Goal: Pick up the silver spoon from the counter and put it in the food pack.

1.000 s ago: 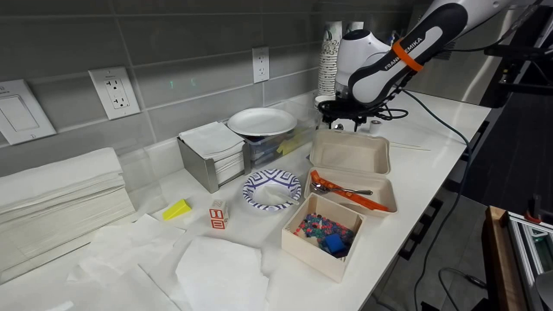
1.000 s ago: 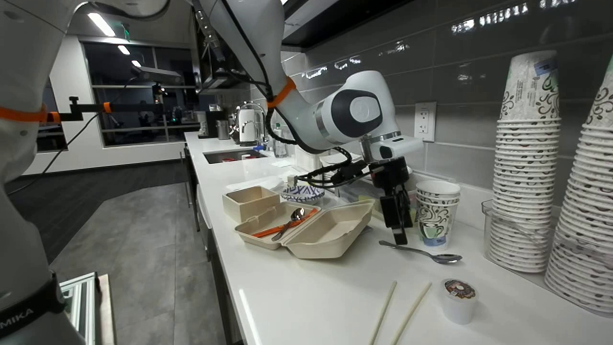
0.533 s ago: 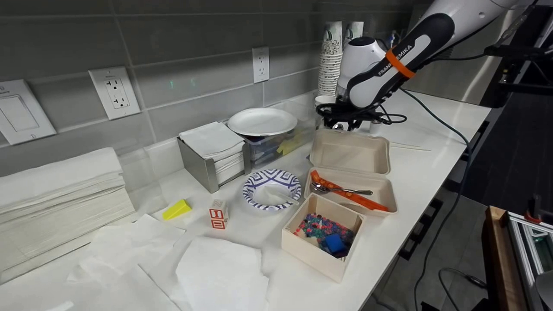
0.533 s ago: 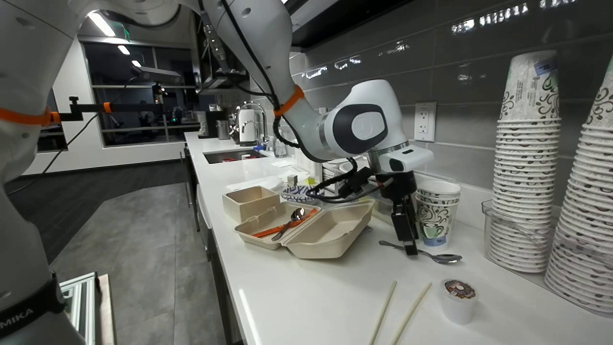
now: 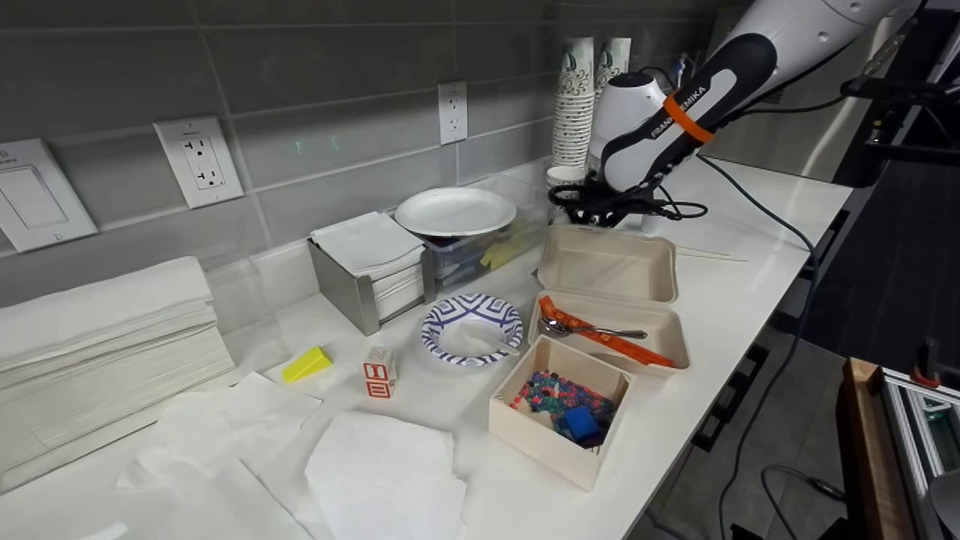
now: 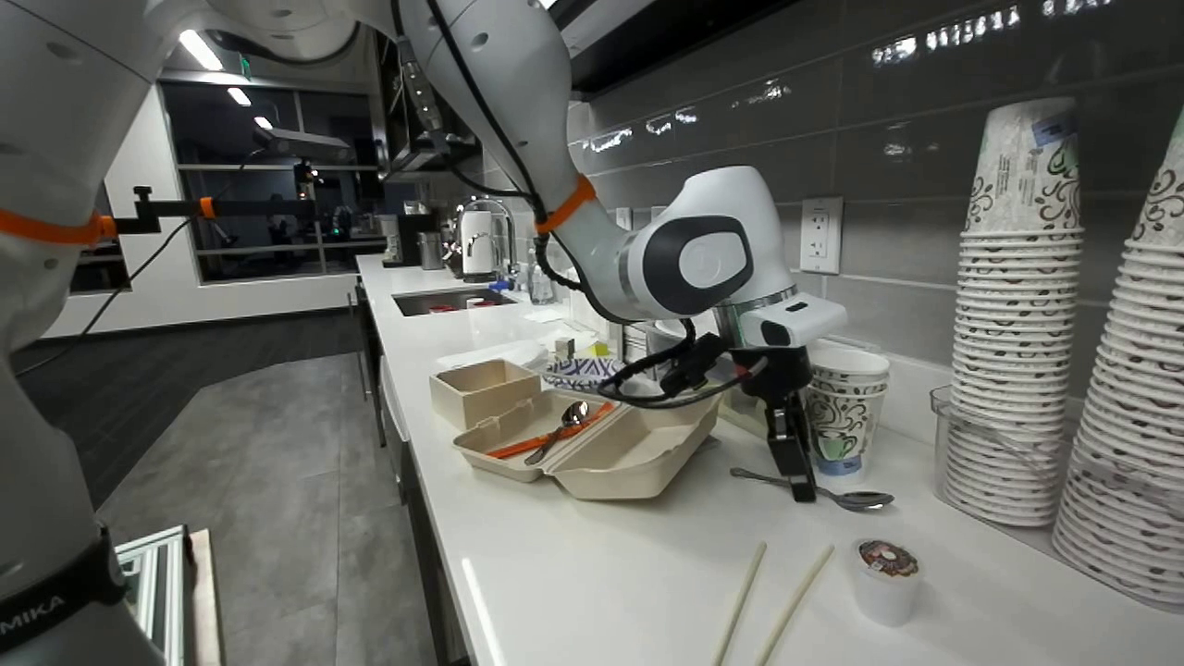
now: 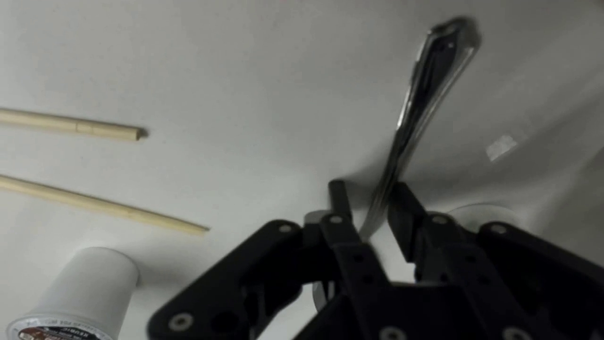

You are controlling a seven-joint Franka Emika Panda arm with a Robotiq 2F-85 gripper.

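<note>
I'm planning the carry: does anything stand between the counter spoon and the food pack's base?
Yes: its own open lid lies between the silver spoon and the base in an exterior view. Lifting over it would probably clear.

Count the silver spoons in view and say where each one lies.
2. One silver spoon lies on the counter, its handle between the jaws of the gripper; the second spoon lies in the food pack, crossing the orange strip. Others may be hidden.

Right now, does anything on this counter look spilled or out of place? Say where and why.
Nothing looks spilled. In an exterior view, loose white sheets look untidy, lying askew beside a neatly piled paper stack.
</note>
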